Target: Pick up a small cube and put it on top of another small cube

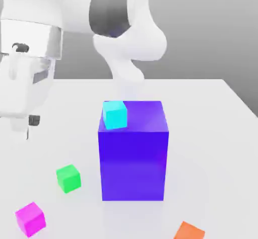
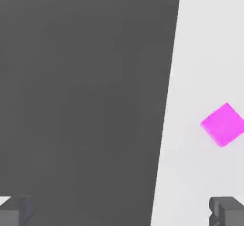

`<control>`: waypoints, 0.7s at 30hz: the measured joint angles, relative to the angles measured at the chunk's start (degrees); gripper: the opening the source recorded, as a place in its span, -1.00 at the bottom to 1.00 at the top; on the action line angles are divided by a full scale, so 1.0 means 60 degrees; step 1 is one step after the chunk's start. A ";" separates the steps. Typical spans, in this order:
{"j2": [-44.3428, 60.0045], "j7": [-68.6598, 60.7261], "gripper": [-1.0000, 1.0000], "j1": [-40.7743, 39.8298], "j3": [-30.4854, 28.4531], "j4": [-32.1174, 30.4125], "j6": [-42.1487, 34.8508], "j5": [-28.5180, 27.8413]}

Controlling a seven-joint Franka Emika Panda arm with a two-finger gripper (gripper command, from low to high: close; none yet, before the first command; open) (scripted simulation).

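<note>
On the white table (image 1: 211, 132), the spread-open gripper (image 2: 119, 213) is hovering well off the magenta-pink cube (image 2: 223, 124), nearer the table's edge.

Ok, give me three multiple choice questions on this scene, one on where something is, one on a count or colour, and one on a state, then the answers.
1. Where is the cyan cube?
A. on the table
B. on top of the big purple block
C. in the claw

2. How many small cubes lie on the table?
A. one
B. three
C. five

3. What state is the claw in?
A. open and empty
B. shut on the pink cube
C. shut on the green cube

Answers:
1 B, it sits at the block's top corner.
2 B, the green cube, pink cube and orange cube.
3 A, its fingers stand wide apart with nothing between them.
</note>
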 joint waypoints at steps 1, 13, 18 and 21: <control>0.0248 0.0428 0.00 -0.0073 -0.0035 -0.0011 0.0082 -0.0033; 0.3197 0.4960 0.00 -0.0176 -0.1031 -0.0142 0.1075 0.0416; 0.4835 0.5251 0.00 -0.0199 -0.1084 0.0144 0.2263 0.0556; 0.5017 0.5253 -1.00 -0.0201 -0.1082 0.0182 0.2407 0.0561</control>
